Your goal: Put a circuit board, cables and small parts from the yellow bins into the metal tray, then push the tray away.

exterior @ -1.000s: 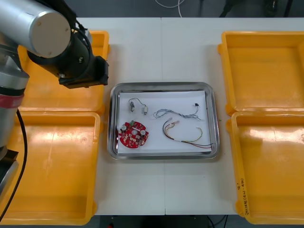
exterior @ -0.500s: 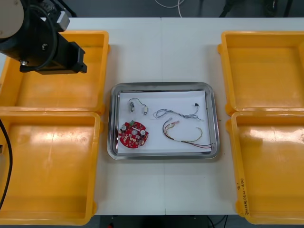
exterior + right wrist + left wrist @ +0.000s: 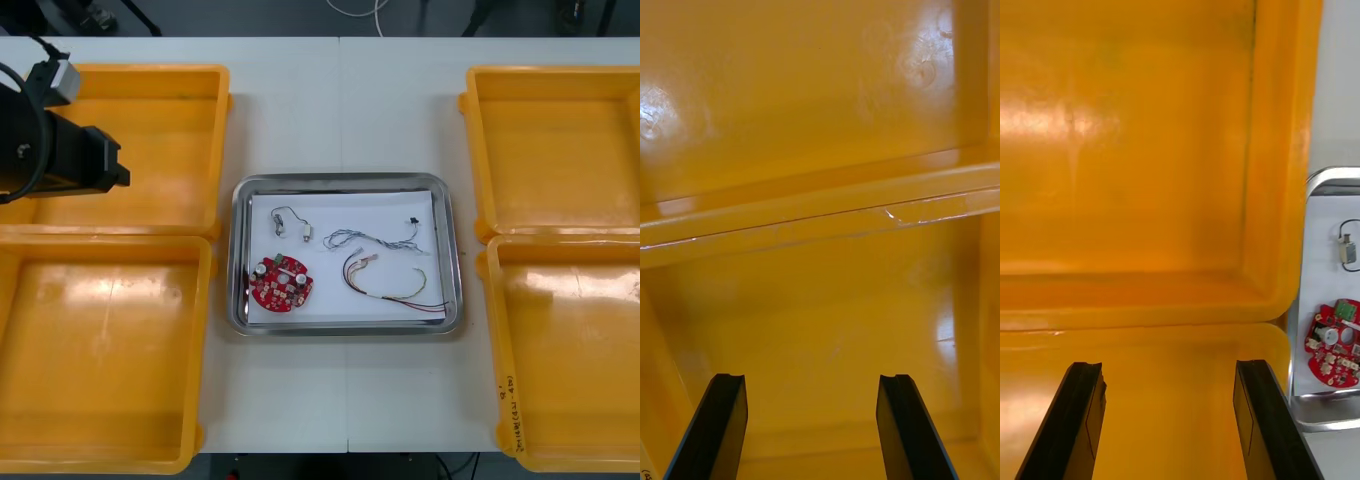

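The metal tray [image 3: 449,250], white inside, lies at the table's middle. In it are a round red circuit board [image 3: 281,282], a twisted blue and white cable [image 3: 375,238], a red and yellow cable [image 3: 396,286] and a small metal part [image 3: 306,232] on a thin black cable. My left arm [image 3: 55,155] hangs over the far left yellow bin [image 3: 150,130]. The left gripper [image 3: 1169,366] is open and holds nothing, above the wall between the two left bins; the tray's edge [image 3: 1330,180] and the board [image 3: 1334,352] lie beyond one finger. My right gripper [image 3: 812,379] is open over bare right bins.
Two yellow bins flank the tray on each side: near left [image 3: 100,350], far right [image 3: 555,140] and near right [image 3: 570,350] among them, all bare inside. White table [image 3: 340,110] stretches beyond the tray's far edge and in front of it.
My left arm has swung back to the left, from beside the tray's far left corner to the table's left edge. The tray and its contents have not moved.
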Controlling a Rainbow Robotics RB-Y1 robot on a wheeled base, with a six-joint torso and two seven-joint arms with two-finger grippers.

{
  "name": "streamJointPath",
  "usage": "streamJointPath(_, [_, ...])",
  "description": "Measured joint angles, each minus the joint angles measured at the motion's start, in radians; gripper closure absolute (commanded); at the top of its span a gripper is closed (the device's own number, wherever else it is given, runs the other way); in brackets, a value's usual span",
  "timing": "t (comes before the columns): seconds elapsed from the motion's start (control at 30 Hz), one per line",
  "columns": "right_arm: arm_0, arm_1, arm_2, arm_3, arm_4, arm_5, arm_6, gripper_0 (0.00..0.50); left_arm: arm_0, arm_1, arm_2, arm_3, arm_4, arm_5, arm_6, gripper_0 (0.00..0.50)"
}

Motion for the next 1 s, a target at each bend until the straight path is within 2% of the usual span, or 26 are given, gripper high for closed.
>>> streamJointPath(0.33, [0.0,0.0,0.0,0.0,-0.009,0.0,0.0,0.0,0.152,0.011,0.05,-0.081,0.01,0.0,0.0,0.0])
streamJointPath(0.67, [-0.009,-0.016,0.038,0.0,-0.034,-0.001,0.0,0.0,0.247,0.013,0.093,-0.124,0.014,0.0,0.0,0.0])
streamJointPath(0.83, [-0.061,-0.031,0.125,0.0,-0.049,-0.001,0.0,0.0,0.282,0.029,0.106,-0.14,0.017,0.0,-0.002,0.0])
streamJointPath(1.0, [-0.159,-0.031,0.24,0.0,-0.068,-0.001,0.0,0.0,0.308,0.057,0.114,-0.157,0.036,0.0,-0.007,0.0])
